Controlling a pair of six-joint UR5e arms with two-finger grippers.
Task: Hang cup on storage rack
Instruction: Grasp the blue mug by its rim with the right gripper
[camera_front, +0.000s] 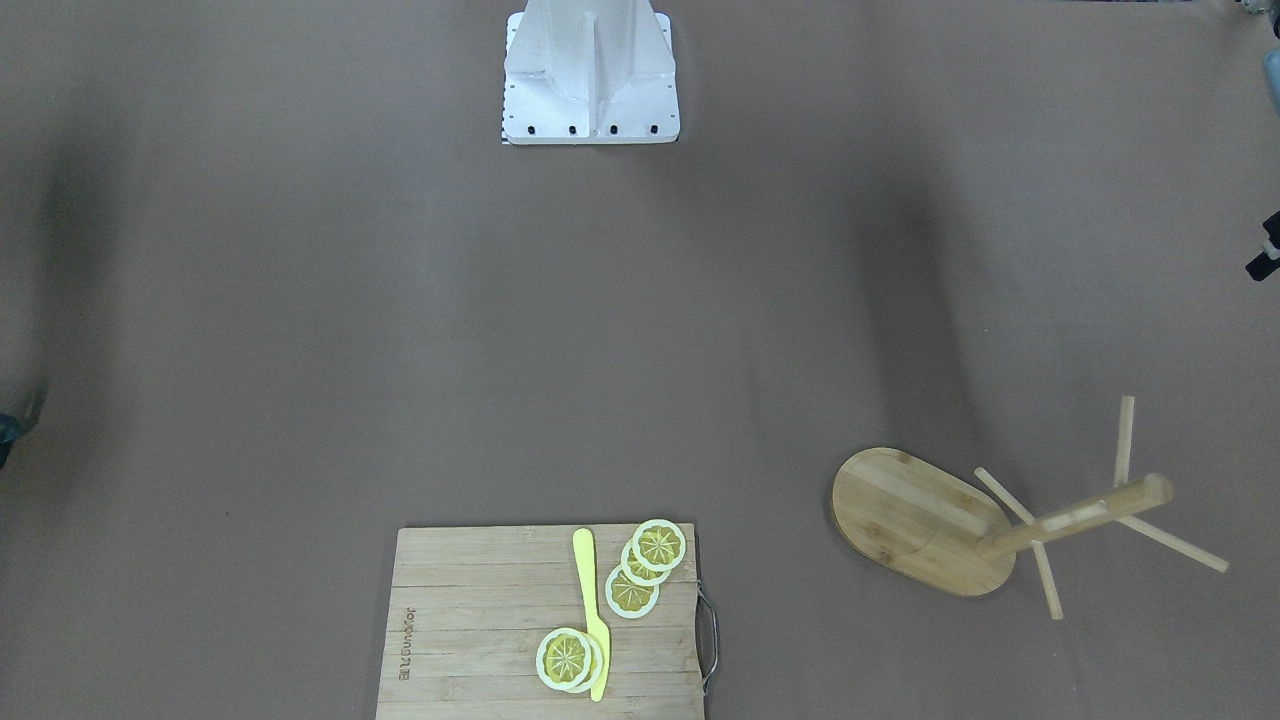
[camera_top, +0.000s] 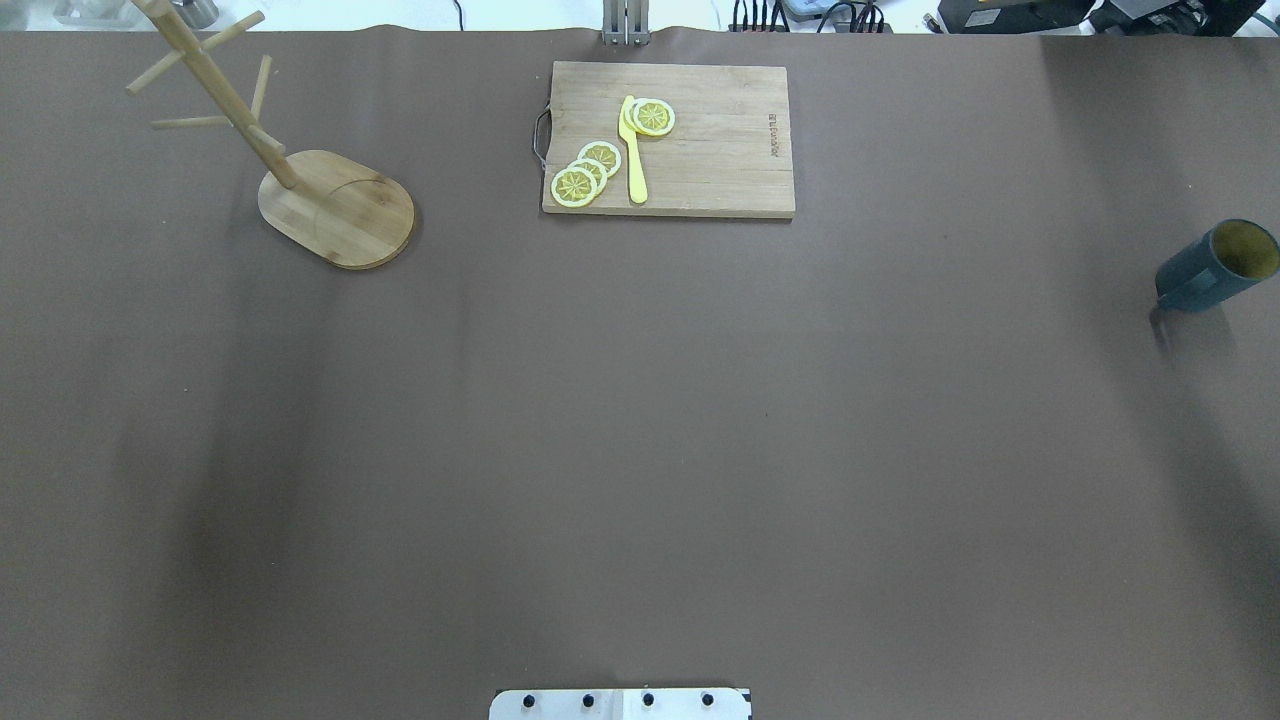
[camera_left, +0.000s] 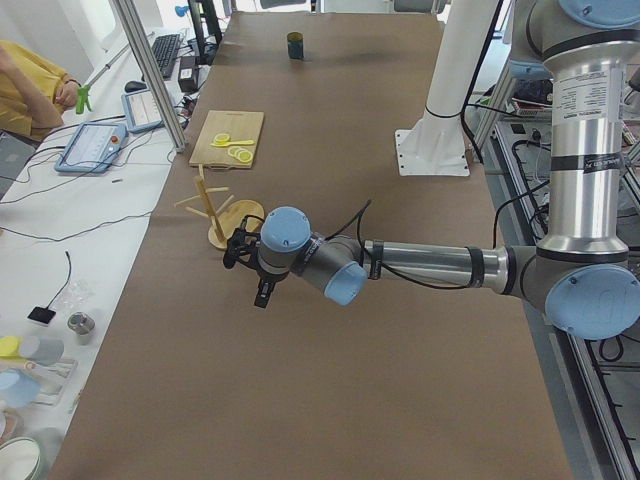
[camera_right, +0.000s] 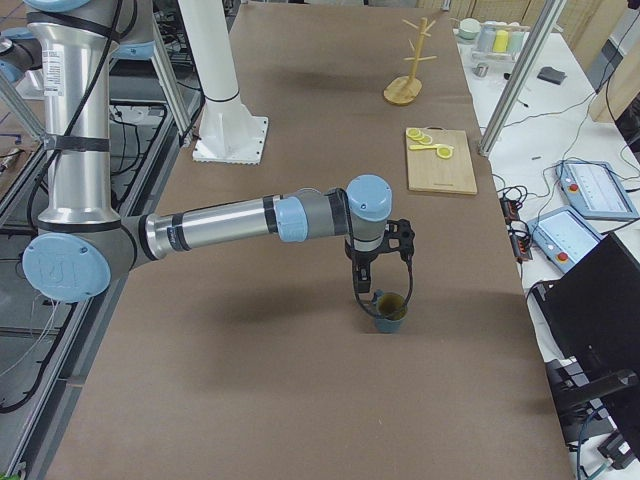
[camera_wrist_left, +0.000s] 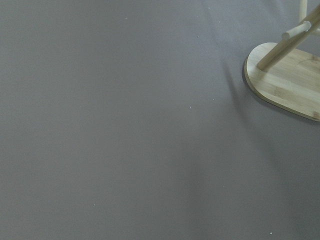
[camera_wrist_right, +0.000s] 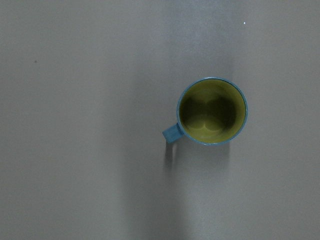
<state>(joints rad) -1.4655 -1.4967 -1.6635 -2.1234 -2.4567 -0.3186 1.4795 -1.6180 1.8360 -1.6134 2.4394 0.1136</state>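
Note:
The dark slate-blue cup (camera_top: 1215, 265) stands upright at the table's far right, its yellowish inside showing. It also shows in the right wrist view (camera_wrist_right: 212, 111), with its handle to the lower left, and in the exterior right view (camera_right: 388, 312). My right gripper (camera_right: 386, 292) hangs just above it; the gripper is open. The bamboo storage rack (camera_top: 340, 208) stands upright at the far left, all pegs bare (camera_front: 920, 520) (camera_wrist_left: 290, 80). My left gripper (camera_left: 250, 272) hovers near the rack (camera_left: 222, 215); the gripper is open.
A slatted cutting board (camera_top: 700, 140) with lemon slices (camera_top: 585, 175) and a yellow knife (camera_top: 634, 150) lies at the far middle edge. The robot's white base (camera_top: 620, 703) is at the near edge. Brown table cover lies between the cup and the rack.

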